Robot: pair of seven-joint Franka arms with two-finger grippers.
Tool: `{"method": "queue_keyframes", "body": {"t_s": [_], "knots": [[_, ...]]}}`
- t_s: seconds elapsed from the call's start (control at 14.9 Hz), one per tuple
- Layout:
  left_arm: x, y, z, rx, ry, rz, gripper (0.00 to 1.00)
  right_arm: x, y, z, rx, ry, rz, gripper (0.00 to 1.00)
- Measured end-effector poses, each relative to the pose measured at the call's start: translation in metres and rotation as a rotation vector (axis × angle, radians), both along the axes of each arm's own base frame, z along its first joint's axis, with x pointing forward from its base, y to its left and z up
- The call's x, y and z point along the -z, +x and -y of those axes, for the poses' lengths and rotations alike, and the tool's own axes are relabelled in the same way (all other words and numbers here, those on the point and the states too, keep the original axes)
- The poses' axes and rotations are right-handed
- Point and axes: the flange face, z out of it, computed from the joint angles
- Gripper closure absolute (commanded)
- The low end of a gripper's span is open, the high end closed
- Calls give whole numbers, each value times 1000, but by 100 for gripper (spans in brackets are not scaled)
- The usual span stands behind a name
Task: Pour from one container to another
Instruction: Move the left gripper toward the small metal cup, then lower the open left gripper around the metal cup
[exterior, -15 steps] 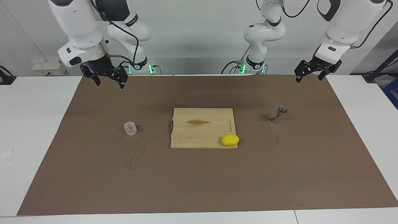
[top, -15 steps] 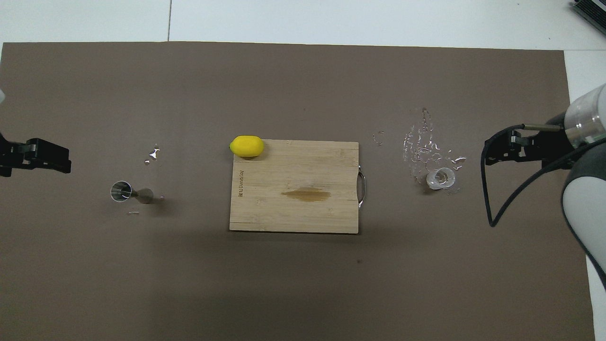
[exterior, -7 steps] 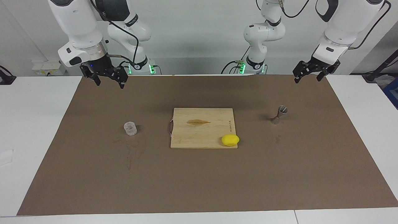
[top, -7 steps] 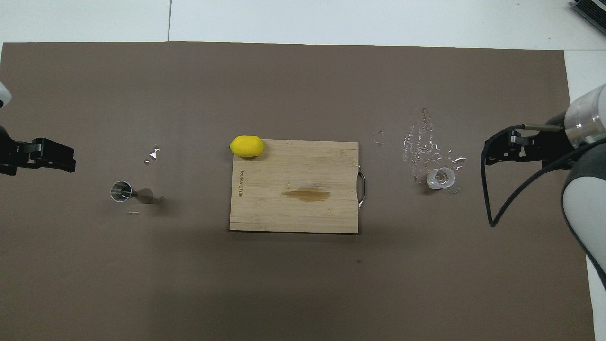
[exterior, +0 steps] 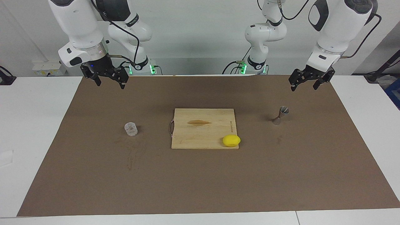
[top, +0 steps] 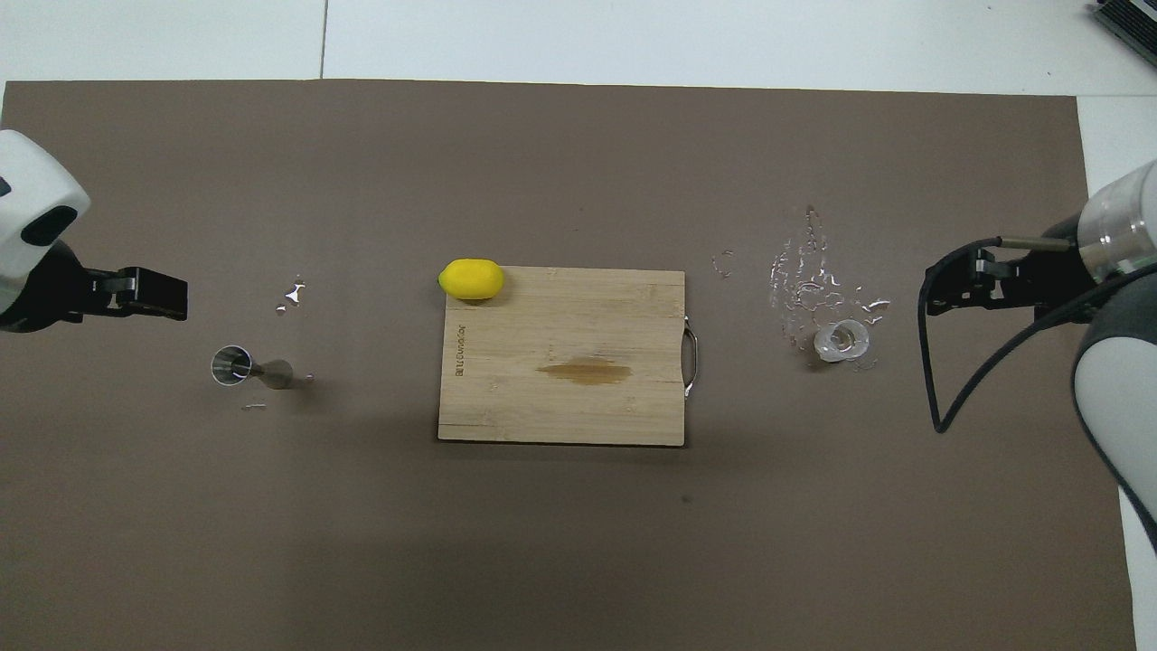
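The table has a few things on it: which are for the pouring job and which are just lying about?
For the job:
- clear cup, toward the right arm's end
- metal jigger, toward the left arm's end

Just lying about:
- cutting board, between them
- lemon, on the board's corner
- spilled drops around the cup

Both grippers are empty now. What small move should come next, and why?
Probably the left gripper should descend toward the metal jigger. It hangs open in the air at that end of the table; the cup stands untouched and nothing is held. The left gripper, open, is up in the air near the jigger, which stands upright.
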Motion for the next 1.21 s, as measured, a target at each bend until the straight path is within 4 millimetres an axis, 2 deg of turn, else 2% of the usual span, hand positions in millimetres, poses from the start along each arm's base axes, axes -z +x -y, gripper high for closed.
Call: {"method": "queue_keyframes", "body": {"t_s": [0.2, 0.4, 0.54, 0.74, 1.21], "knots": [[18, -4, 2, 8, -4, 92, 0, 0, 0, 0, 0, 0, 0, 0], [28, -8, 8, 22, -5, 114, 0, 0, 0, 0, 0, 0, 0, 0], [40, -9, 20, 45, -9, 136, 0, 0, 0, 0, 0, 0, 0, 0], [56, -15, 47, 97, -14, 137, 0, 0, 0, 0, 0, 0, 0, 0], [59, -25, 87, 161, -33, 126, 0, 0, 0, 0, 0, 0, 0, 0]]}}
